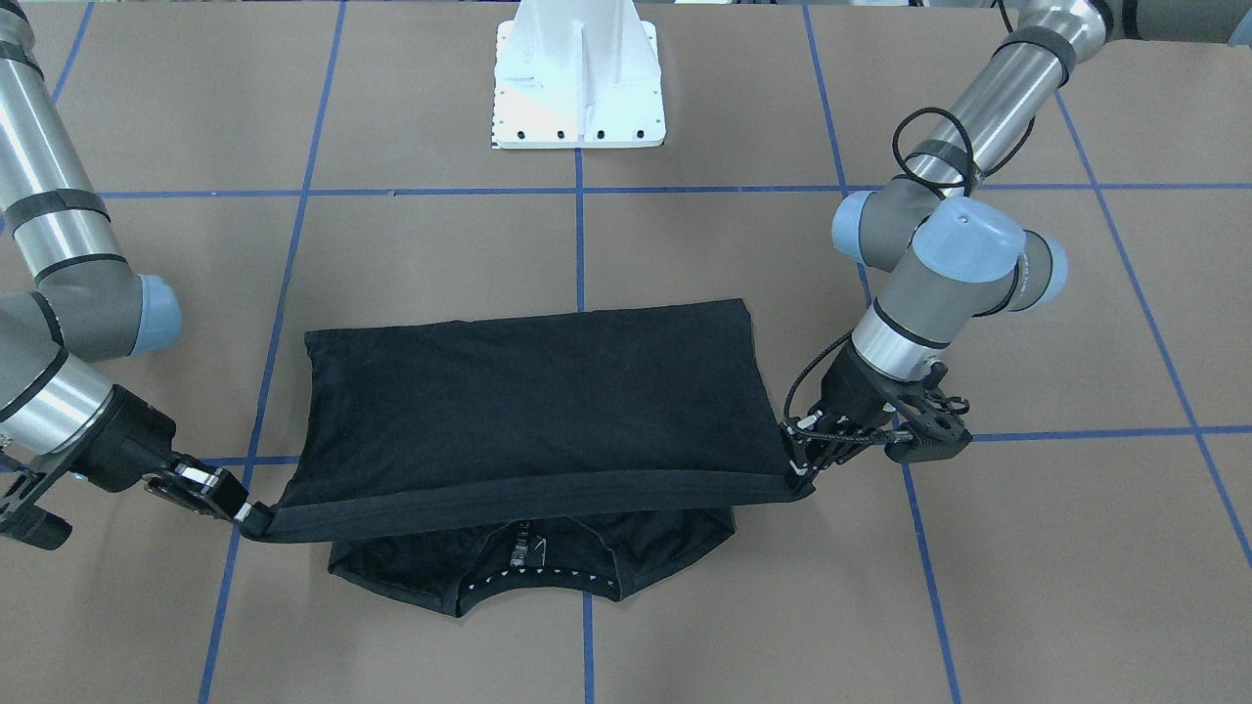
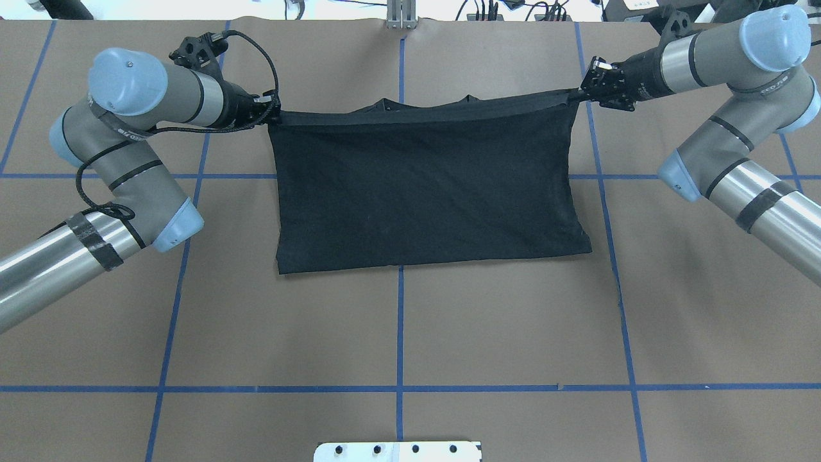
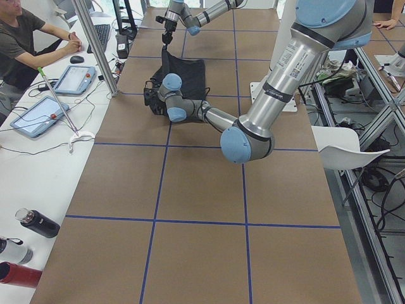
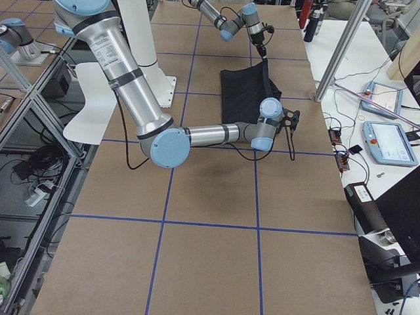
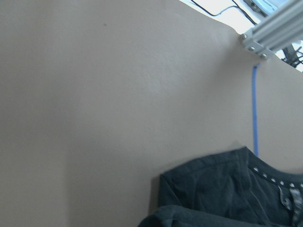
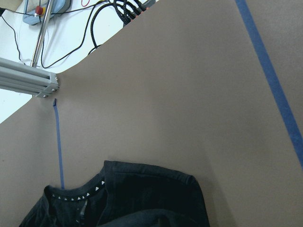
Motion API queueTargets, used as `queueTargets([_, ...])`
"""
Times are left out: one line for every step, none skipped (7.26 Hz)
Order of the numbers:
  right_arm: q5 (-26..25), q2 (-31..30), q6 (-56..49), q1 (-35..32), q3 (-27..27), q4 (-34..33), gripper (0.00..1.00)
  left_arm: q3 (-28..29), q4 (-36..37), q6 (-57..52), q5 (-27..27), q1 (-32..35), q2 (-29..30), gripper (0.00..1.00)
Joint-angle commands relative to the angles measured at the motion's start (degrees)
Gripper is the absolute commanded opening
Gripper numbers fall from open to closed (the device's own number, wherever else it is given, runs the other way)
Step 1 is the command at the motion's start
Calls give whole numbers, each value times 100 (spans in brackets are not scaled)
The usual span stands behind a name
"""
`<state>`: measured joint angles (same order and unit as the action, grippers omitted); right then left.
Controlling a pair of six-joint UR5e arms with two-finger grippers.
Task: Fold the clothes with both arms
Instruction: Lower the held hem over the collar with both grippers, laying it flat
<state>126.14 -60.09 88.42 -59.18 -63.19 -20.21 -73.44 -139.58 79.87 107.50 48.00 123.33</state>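
Two corners of the T-shirt [image 1: 538, 391] sit clamped, I see, one inside the left gripper [image 1: 797, 462], one inside the right gripper [image 1: 252, 515], hem stretched between.

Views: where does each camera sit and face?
Front-facing: across the table, facing the base; left arm on view's right, right arm opposite.
Overhead: behind the robot, looking down; both arms.
Exterior left: table's left end; left arm nearest.
Exterior right: table's right end; right arm nearest.
Left wrist: looks down at table; no arm shows.
Right wrist: likewise.
Shared: both wrist views show the T-shirt collar.
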Motion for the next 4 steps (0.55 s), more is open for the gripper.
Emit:
queueTargets([-142,-55,0,-93,78,-36,0,128,10,-357,-45,191,-20,0])
queueTargets([-142,-38,9,-102,79,-79,0,128,10,-350,-45,183,-11,0])
queueTargets([-134,-20,26,-103,70,-97,0,119,10,-306,-36,175,24,0])
queueTargets([-134,-12,70,-103,35,-97,0,93,2,-279,-36,166,68,0])
